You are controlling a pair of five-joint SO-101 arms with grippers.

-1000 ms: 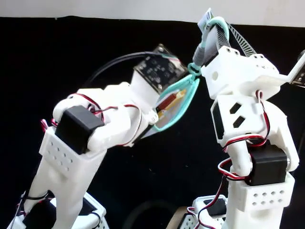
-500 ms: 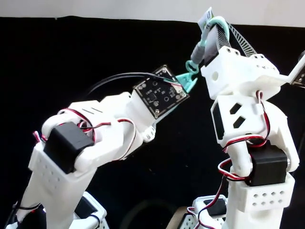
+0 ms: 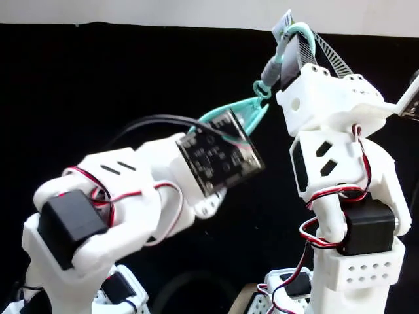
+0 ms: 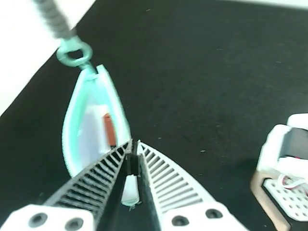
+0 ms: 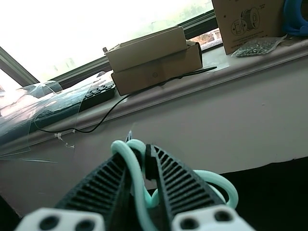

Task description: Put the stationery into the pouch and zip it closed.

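The teal pouch (image 4: 91, 125) hangs in the air over the black table, its mouth partly open, with a reddish-brown stationery item (image 4: 109, 130) inside. My left gripper (image 4: 134, 143) is shut on the pouch's near end, a pale teal piece pinched between its fingers. A ring (image 4: 74, 53) at the pouch's far end joins a teal cord (image 5: 137, 168), and my right gripper (image 5: 144, 147) is shut on that cord. In the high view the pouch (image 3: 239, 108) stretches between the left arm's camera board (image 3: 219, 160) and the raised right gripper (image 3: 291, 36).
The black cloth (image 4: 216, 72) covers the table beneath the pouch. An arm's white base (image 4: 288, 159) stands at the table's edge. Behind the right gripper are a white wall and a sill with cardboard boxes (image 5: 154, 53).
The left arm has drawn back and up toward the camera, pulling the pouch out edge-on; its open mouth with the stationery is now hidden behind the camera board. The right arm has kept still.
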